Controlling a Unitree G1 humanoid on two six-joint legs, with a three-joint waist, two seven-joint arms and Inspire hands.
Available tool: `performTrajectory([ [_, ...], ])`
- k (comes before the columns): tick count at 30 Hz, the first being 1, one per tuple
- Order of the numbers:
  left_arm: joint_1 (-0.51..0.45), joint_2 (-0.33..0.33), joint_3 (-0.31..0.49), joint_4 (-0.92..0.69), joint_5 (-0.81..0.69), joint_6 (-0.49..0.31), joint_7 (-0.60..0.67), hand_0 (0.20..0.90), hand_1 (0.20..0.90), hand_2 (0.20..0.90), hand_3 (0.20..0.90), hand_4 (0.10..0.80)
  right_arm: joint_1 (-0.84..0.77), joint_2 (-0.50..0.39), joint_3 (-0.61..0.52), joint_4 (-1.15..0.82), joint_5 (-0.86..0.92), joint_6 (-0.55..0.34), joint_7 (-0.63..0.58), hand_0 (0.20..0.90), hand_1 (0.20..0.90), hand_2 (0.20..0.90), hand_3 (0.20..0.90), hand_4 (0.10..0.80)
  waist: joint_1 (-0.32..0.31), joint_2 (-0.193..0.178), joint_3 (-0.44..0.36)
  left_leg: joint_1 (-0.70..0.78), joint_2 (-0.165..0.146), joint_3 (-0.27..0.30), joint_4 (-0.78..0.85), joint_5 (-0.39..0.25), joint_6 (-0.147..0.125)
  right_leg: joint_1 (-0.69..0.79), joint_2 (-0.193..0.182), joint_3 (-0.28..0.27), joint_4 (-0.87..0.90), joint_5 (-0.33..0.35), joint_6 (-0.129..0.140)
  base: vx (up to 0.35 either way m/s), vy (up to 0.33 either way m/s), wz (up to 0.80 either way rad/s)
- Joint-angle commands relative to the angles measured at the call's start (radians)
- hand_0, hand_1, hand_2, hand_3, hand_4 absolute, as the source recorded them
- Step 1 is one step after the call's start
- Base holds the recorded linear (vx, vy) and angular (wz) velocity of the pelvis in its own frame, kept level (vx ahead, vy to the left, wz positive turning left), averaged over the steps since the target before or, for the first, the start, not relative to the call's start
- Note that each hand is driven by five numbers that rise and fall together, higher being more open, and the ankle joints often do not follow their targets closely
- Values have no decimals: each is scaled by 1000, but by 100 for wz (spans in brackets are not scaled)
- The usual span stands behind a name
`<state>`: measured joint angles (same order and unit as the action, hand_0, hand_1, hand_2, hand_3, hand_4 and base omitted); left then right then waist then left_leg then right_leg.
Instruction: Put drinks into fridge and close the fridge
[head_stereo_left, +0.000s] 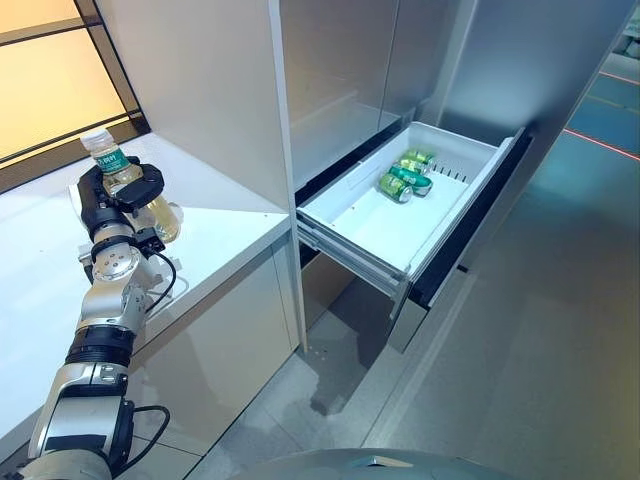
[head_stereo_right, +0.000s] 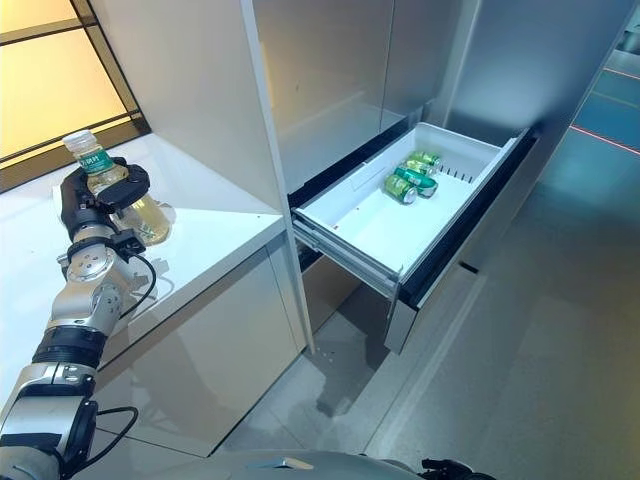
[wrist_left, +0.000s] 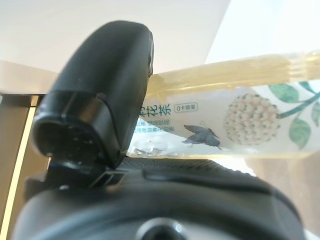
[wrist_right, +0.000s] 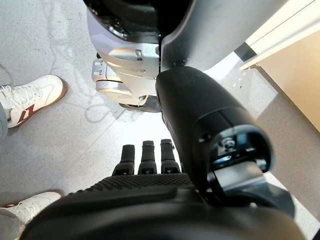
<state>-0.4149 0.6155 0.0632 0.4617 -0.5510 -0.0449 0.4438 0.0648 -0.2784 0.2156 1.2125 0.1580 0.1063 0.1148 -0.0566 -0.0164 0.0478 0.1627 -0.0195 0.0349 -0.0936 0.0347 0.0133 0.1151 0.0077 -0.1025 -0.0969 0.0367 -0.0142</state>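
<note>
My left hand (head_stereo_left: 122, 190) is shut on a bottle of yellow tea (head_stereo_left: 128, 184) with a white cap, standing on the white counter (head_stereo_left: 230, 215). The left wrist view shows my thumb (wrist_left: 100, 100) curled over the bottle (wrist_left: 240, 117). The fridge drawer (head_stereo_left: 385, 225) is pulled out to the right of the counter, with green cans (head_stereo_left: 407, 174) lying at its far end. My right hand (wrist_right: 150, 160) hangs over the floor with straight fingers and holds nothing.
A tall grey cabinet panel (head_stereo_left: 210, 90) stands between the counter and the drawer. A shadow falls just behind the held bottle. A person's white shoes (wrist_right: 30, 95) stand on the grey floor near my right hand.
</note>
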Motion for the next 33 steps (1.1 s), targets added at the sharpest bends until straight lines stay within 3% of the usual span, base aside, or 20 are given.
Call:
performTrajectory([
  [1, -215, 91, -17, -7, 22, -150, -27, 300, 300, 300, 200, 100, -20, -14, 64, 14, -89, -33, 13, 900, 900, 900, 900, 800, -2, 36, -43, 0, -14, 0, 6, -115, -17, 25, -32, -28, 23, -69, 98, 0, 0, 0],
  [7, -227, 97, -42, -82, 11, -155, -53, 300, 300, 300, 200, 100, -49, -46, 192, -62, -275, -95, 73, 900, 900, 900, 900, 800, 15, 29, -39, -4, -14, -10, 7, -112, -20, 26, -37, -39, 22, -68, 98, 0, 0, 0],
  [21, -205, 13, -121, -364, -91, -206, -131, 300, 300, 300, 200, 100, -173, -78, 391, -508, -267, -122, 148, 900, 900, 900, 900, 800, 69, 17, -34, -17, -22, -53, 6, -102, -22, 34, -48, -79, 19, -69, 93, -19, 3, 6],
  [24, -189, -6, -132, -400, -136, -263, -200, 300, 300, 300, 200, 100, -177, -59, 395, -489, -277, -312, 116, 900, 900, 900, 900, 800, 76, 26, -34, -26, -24, -57, 6, -99, -17, 28, -47, -78, 20, -66, 95, -47, 40, 6],
  [26, -202, 7, -142, -433, -180, -248, -221, 300, 300, 300, 200, 100, -182, -58, 415, -546, -271, -337, 107, 900, 900, 900, 900, 800, 79, 30, -32, -24, -27, -56, 6, -101, -14, 33, -51, -82, 17, -67, 96, -23, 49, 5],
  [33, -182, 29, -171, -559, -203, -271, -243, 300, 300, 300, 200, 100, -191, -96, 473, -915, -204, -281, 180, 900, 900, 900, 900, 800, 81, 31, -17, -24, -28, -55, 6, -95, -17, 34, -55, -87, 16, -62, 101, -43, 13, 2],
])
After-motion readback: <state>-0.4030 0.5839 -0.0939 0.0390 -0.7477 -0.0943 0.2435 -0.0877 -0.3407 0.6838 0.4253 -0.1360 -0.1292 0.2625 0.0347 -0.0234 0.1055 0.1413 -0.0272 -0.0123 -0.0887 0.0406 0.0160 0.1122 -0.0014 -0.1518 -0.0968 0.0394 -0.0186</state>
